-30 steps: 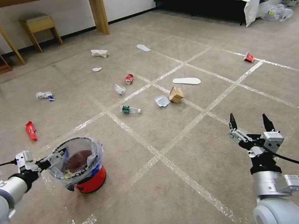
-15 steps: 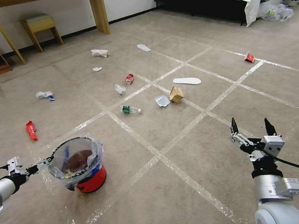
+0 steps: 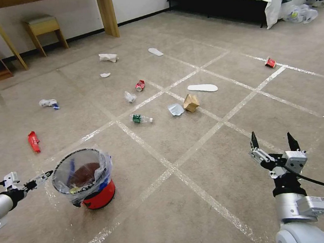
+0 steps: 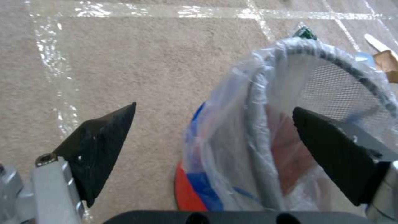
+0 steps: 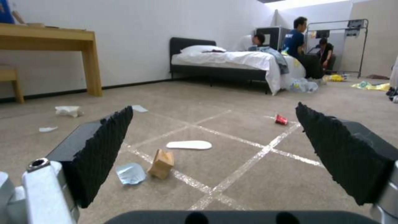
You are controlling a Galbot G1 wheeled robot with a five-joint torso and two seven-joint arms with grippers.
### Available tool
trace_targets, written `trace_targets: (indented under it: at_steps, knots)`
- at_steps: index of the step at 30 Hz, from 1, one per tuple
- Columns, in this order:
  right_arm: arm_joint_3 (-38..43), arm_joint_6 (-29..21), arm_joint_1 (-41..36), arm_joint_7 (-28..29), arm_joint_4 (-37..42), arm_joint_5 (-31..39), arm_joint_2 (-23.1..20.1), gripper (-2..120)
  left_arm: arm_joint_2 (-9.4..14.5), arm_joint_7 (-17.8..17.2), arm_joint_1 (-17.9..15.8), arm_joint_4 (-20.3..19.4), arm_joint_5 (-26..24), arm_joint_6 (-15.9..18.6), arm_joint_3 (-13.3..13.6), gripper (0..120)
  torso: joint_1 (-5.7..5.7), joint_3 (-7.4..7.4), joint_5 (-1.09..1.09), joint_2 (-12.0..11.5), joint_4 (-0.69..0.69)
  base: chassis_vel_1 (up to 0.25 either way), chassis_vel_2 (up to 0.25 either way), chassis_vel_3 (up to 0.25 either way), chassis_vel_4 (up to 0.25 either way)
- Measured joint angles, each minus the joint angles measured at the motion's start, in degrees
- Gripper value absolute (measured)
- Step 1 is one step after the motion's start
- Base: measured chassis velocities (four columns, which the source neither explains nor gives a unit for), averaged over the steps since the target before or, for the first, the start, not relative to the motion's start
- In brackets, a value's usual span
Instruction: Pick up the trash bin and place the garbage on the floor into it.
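The bin (image 3: 87, 178) stood on the floor (image 3: 209, 140) at near left, upright, its clear liner spread over the dark rim. We saw dark contents and a few scraps at its bottom, though we could not tell what they were. The left gripper (image 3: 41, 176) hovered just left of the rim, apart from it. In the left wrist view its jaws were spread, one finger outside the liner and the other over the bin's mouth (image 4: 323, 93), gripping nothing. We judged the bin not yet picked up, so the first step remained.

Beyond the bin, the garbage lay scattered and uncollected: a red wrapper (image 3: 33, 142) at left, a bottle (image 3: 142, 119), a blue-white scrap (image 3: 175, 109) and a paper bag (image 3: 190, 102) toward the middle, a can (image 3: 140, 85), a slipper (image 3: 202, 88), tissues (image 3: 108, 57) farther off, and a red can (image 3: 270, 62) at far right.

The right gripper (image 3: 273, 141) was held at near right above bare carpet, jaws wide apart and empty, well clear of any litter.
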Motion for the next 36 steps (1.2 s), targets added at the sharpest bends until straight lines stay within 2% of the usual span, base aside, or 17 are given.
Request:
trace_targets:
  at_steps: [9,19,21,23,27,31,36]
  knots:
    - [-0.24,-0.02,1.52,0.26,-1.29,0.85,-1.56,100,-1.68,-0.71,-0.50,-0.02,0.75,0.40,0.61,100,0.00,0.00,0.00,0.00,-0.01,0.000,0.000,0.000,0.000]
    - [-1.16,-0.20,3.25,0.28,-2.90,1.23,-2.00,100,-2.02,-0.75,-1.82,2.22,1.28,0.41,1.12,100,0.00,0.00,0.00,0.00,0.00,0.000,0.000,0.000,0.000]
    - [-1.17,-0.24,3.51,0.28,-3.19,1.34,-2.09,100,-2.10,-0.76,-2.78,2.90,1.37,0.41,1.79,100,0.00,0.00,0.01,0.00,0.03,0.000,0.000,0.000,0.000]
    - [-1.13,-0.26,3.81,0.28,-3.70,1.44,-2.14,100,-2.62,-0.90,-4.94,3.67,1.48,0.41,3.11,100,0.00,0.00,0.00,0.00,-0.01,0.000,0.000,0.000,0.000]
    - [-1.11,-0.28,4.20,0.31,-4.25,1.44,-2.15,100,-3.22,-1.27,-7.20,4.32,1.44,0.61,4.86,100,0.00,0.00,0.01,0.00,-0.02,0.000,0.000,0.000,0.000]
    - [-1.13,-0.33,4.27,0.31,-4.30,1.46,-2.15,100,-3.36,-1.30,-7.60,4.54,1.44,0.63,5.25,100,0.00,0.00,0.01,0.00,-0.01,0.000,0.000,0.000,0.000]
    - [-1.12,-0.50,4.86,0.41,-4.69,1.69,-2.13,100,-4.54,-1.44,-9.24,5.93,1.81,0.72,7.13,100,0.00,0.00,0.00,0.00,0.00,0.000,0.000,0.000,0.000]
